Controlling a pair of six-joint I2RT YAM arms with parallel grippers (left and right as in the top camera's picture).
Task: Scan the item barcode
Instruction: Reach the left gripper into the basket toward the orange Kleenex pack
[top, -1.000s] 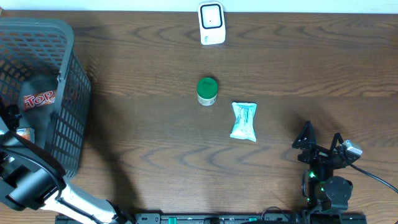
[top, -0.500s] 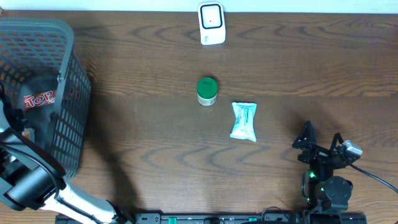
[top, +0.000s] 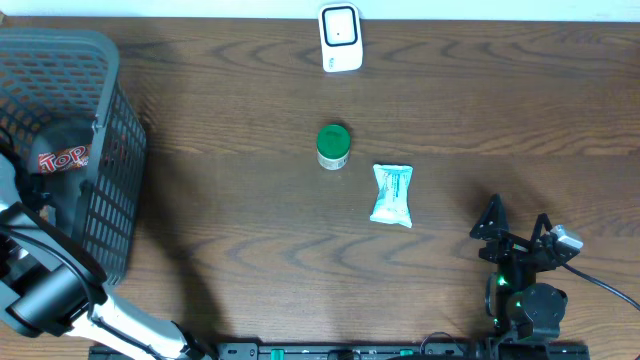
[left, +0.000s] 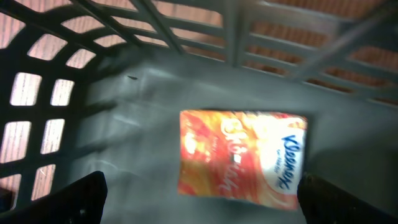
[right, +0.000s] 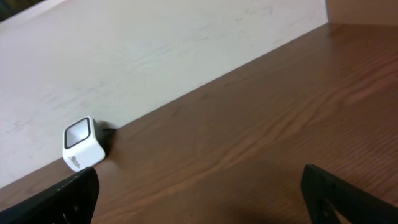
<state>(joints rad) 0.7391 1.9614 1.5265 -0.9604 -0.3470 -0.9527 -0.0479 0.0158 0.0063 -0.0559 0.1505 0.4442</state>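
Inside the grey basket at left, left end effector hangs wide open, empty, over the Kleenex pack on its floor; right end effector gapes empty near right; scanner far centre.

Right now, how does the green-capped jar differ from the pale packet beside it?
The green-capped jar is round and stands upright; the pale packet is rectangular and lies flat. The jar's top is green; the packet is whitish-blue. The jar sits nearer the scanner. Both rest on the table, not touching.
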